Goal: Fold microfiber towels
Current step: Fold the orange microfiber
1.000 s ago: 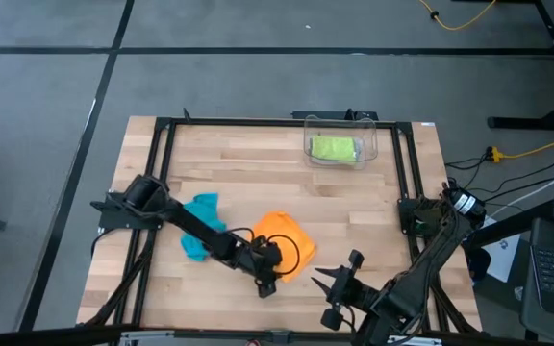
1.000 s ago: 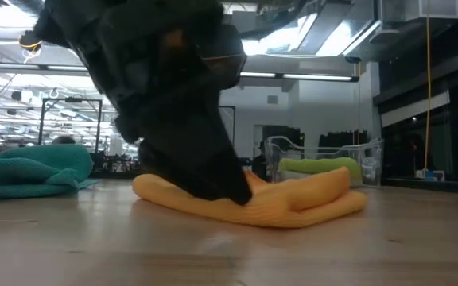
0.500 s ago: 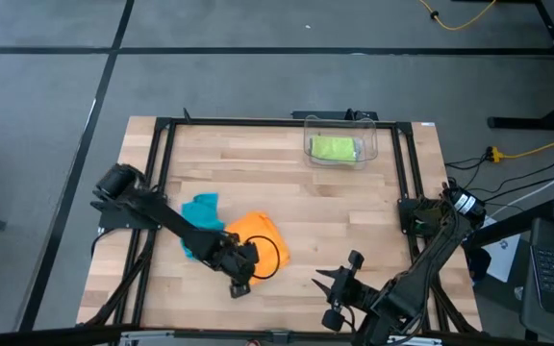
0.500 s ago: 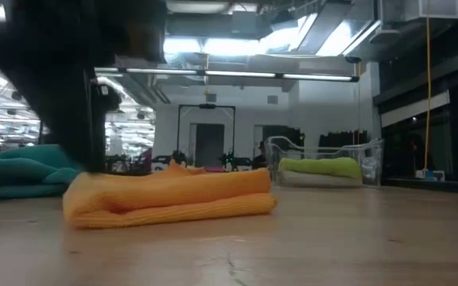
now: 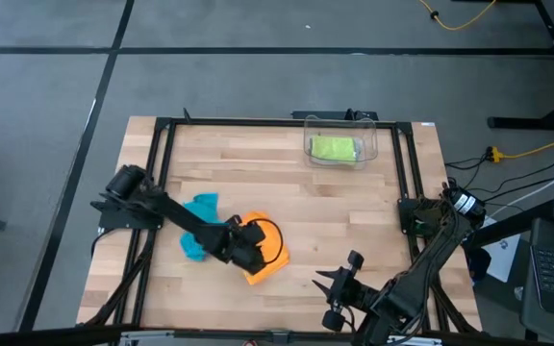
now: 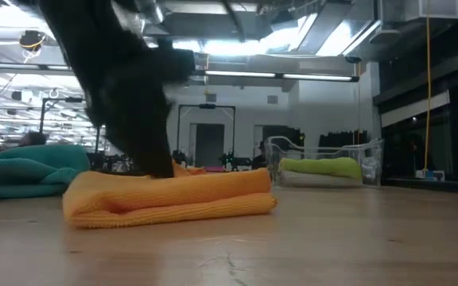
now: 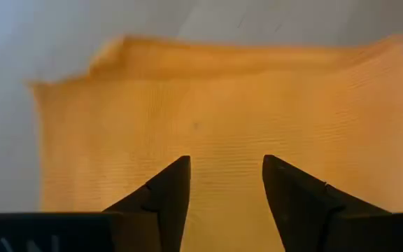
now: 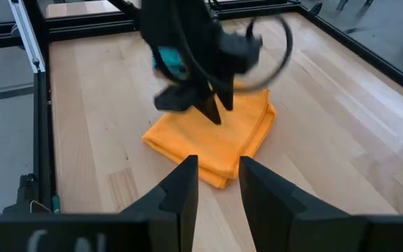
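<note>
Starting at the left of the table (image 5: 354, 207), I see the teal towel (image 5: 198, 226) lying crumpled on the wood; in the low view it shows as a soft heap (image 6: 26, 171) at the far left. My left arm reaches across it toward the middle of the table. Just beside the teal towel lies the orange towel (image 5: 265, 261), folded into a thick flat pad (image 6: 169, 199) with its layered edges showing. The left gripper (image 5: 250, 248) is down over the top of it, and in the left wrist view I see its two fingers (image 7: 166, 192) parted, tips over the orange cloth (image 7: 222, 119), with nothing pinched between them.

Further right and toward the back edge stands the clear plastic bin (image 5: 339, 144), well apart from the folded towel, with the lime green towel (image 5: 335, 148) inside it; the low view shows that too (image 6: 320, 167).

At the front right my right gripper (image 5: 335, 288) waits off the towels. Its fingers (image 8: 180, 185) stand slightly apart, holding nothing, pointing toward the orange towel (image 8: 212, 136).
</note>
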Controlling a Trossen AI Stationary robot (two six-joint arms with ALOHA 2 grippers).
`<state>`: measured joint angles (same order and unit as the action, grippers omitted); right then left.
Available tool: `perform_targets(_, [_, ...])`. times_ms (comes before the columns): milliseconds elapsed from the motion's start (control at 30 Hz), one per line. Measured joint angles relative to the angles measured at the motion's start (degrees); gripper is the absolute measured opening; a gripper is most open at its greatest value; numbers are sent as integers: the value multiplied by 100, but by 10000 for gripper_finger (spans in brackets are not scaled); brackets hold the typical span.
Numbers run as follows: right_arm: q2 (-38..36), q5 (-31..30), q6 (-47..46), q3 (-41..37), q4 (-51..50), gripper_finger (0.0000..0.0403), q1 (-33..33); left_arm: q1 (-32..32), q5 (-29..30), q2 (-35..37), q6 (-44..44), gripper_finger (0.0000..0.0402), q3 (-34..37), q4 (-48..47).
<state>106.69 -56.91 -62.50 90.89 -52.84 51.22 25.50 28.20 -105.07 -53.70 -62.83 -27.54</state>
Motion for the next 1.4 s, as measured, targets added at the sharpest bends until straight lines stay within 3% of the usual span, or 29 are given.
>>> perform_targets(167, [0, 3, 0, 0, -5, 107, 0, -317, -267, -408, 102, 157, -17, 151])
perform_targets(267, [0, 3, 6, 0, -55, 107, 0, -531, -475, -493, 1026, 153, -21, 615])
perform_targets(400, [0, 6, 11, -2, -157, 107, 0, -887, -1300, -519, 2480, 153, -17, 1317])
perform_targets(500, [0, 12, 5, -2, -181, 107, 0, -1160, -1780, -521, 3092, 153, -17, 1458])
perform_targets(867, [0, 71, -17, -2, -186, 107, 0, -1722, -2031, -484, 3181, 152, 2, 2467])
perform_targets(1133, [0, 336, 181, -2, -297, 107, 0, -1132, -2860, -141, 3002, 152, 4, 2215])
perform_targets(1400, [4, 516, 315, -26, -266, 107, -14, 123, -2728, 116, 3182, 152, -2, 2204])
